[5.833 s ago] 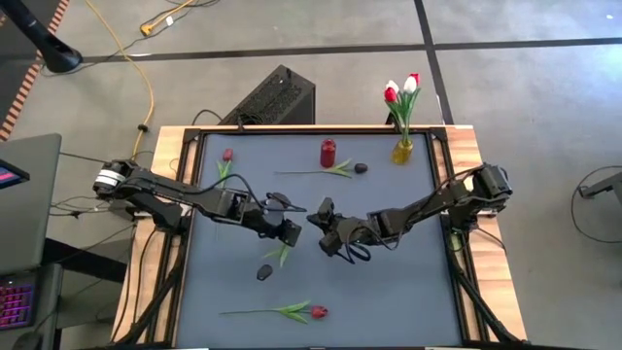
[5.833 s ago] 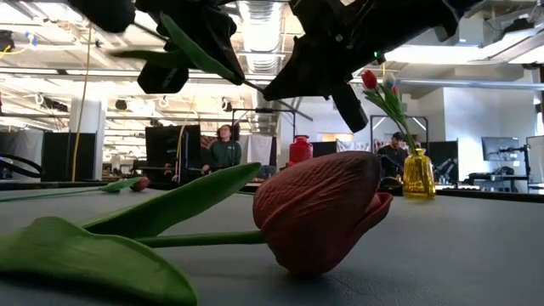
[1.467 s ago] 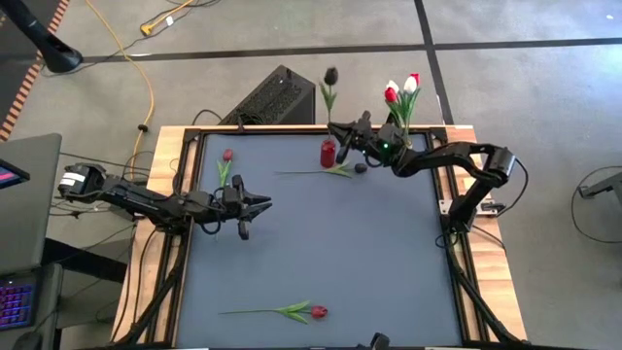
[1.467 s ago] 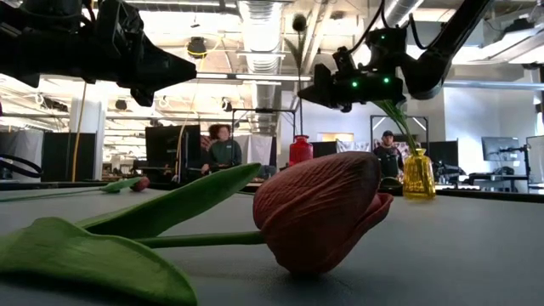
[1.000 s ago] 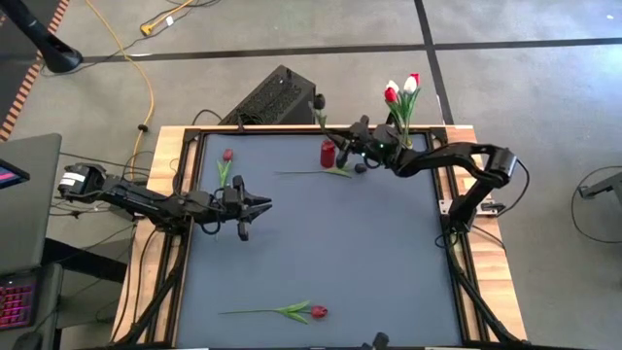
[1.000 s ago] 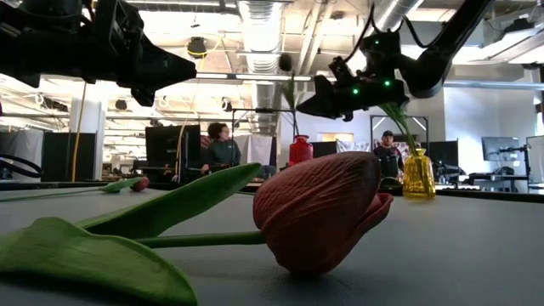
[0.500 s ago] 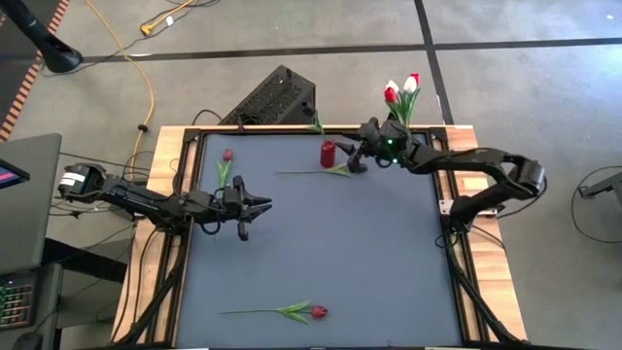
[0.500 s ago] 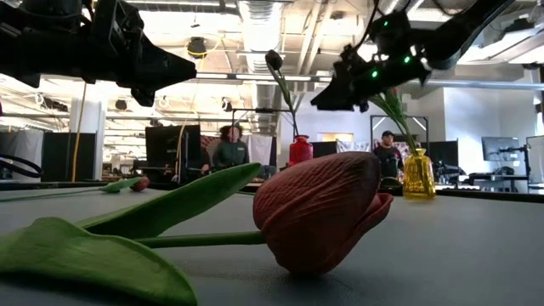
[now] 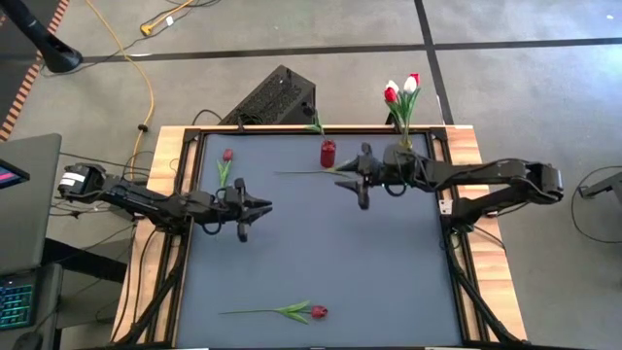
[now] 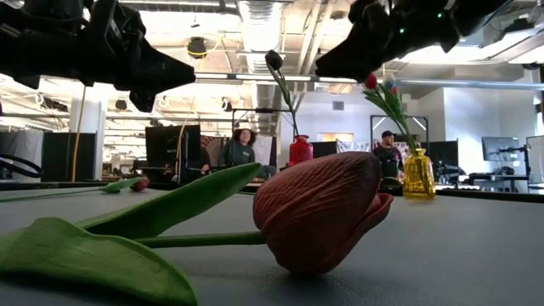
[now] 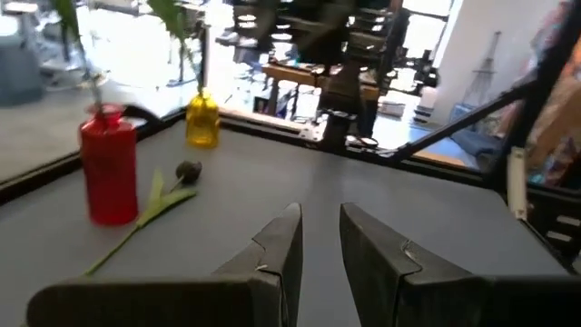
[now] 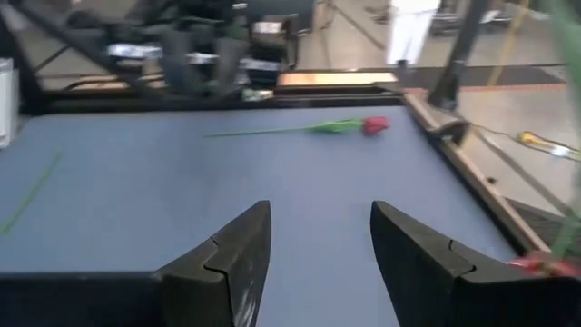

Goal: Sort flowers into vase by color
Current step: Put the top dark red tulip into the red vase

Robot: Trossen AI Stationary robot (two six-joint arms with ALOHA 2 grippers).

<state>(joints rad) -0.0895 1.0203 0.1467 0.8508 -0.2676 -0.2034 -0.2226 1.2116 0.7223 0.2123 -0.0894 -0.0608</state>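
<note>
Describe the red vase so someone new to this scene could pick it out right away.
Look at the table's far edge, where two vases stand. The red vase is the opaque one nearer the middle of that edge, holding a single dark tulip. The yellow vase, nearer the right corner, is see-through and holds red and white tulips.

Grey concrete floor [image 9: 525,97] crossed by dark seams, a yellow cable [image 9: 146,87] trailing across it — beyond the table [image 9: 321,253], an open workshop under ceiling lights [image 10: 255,17] (people [image 10: 242,146] seated far off).

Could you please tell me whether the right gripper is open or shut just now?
Open: the right gripper shows a clear gap between its two dark fingers, holding nothing.
</note>
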